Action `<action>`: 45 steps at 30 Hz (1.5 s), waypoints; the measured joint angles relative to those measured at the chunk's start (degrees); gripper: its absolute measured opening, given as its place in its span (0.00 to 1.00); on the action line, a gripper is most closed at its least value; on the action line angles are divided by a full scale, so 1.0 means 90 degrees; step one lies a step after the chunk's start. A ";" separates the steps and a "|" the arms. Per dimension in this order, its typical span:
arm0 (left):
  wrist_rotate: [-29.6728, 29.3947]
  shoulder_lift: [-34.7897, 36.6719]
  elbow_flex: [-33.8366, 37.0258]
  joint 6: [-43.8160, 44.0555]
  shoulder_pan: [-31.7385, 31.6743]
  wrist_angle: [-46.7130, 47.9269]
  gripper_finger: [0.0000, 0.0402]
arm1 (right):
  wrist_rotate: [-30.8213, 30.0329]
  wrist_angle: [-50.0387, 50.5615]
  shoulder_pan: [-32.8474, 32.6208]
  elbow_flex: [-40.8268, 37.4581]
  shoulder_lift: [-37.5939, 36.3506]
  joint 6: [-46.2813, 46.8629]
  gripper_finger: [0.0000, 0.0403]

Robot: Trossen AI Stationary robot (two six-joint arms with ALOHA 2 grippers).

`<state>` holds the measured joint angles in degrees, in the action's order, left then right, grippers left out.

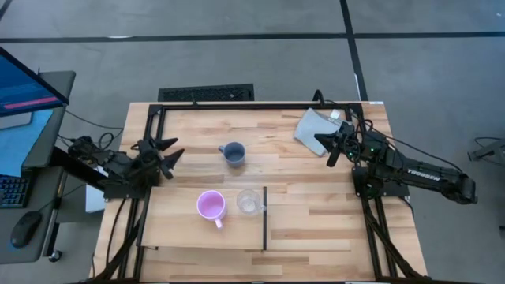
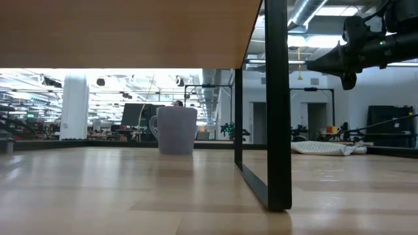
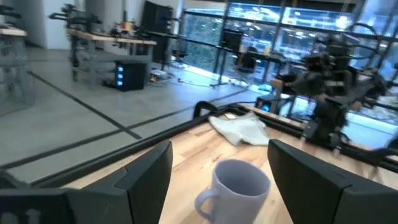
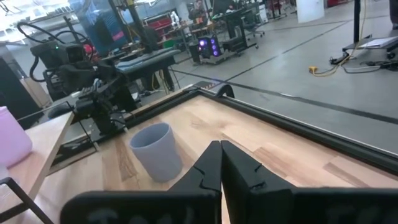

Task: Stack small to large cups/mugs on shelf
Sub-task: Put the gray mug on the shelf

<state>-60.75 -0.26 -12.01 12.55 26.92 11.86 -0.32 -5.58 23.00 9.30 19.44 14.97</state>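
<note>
The blue-grey mug [image 1: 233, 154] stands upright on the striped tabletop, far of the shelf; it also shows in the left wrist view [image 3: 239, 186] and the right wrist view [image 4: 157, 151]. The pink-purple mug [image 1: 211, 207] and the small clear cup [image 1: 248, 202] stand side by side on the pale shelf board [image 1: 173, 229], left of its black strip. My left gripper [image 1: 167, 152] hangs open at the table's left, its fingers pointing at the blue-grey mug. My right gripper [image 1: 330, 147] hangs shut at the table's right, above the tabletop.
A grey cloth [image 1: 316, 126] lies at the far right of the table, close to my right gripper. The black metal frame [image 1: 260, 104] runs around the table; a leg of the shelf [image 2: 277, 104] stands close in the low view. A monitor and keyboard sit left of the table.
</note>
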 joint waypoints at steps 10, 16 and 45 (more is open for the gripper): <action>0.0419 0.0001 0.0000 -0.0954 -0.0002 -0.0504 0.64 | 0.0000 0.0000 0.0000 0.0000 -0.0002 0.0004 0.05; 0.0587 0.0001 -0.0108 -0.1339 -0.0002 -0.0381 0.64 | -0.0001 0.0000 0.0000 0.0000 -0.0002 0.0009 0.06; 0.1928 -0.1354 -0.0826 -0.1606 -0.1339 -0.0250 0.64 | -0.0313 -0.0007 -0.0002 0.0002 -0.0001 0.0016 0.07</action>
<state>-43.40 -12.45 -19.45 -1.91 14.86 9.61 -3.14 -5.65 22.98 9.32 19.43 15.11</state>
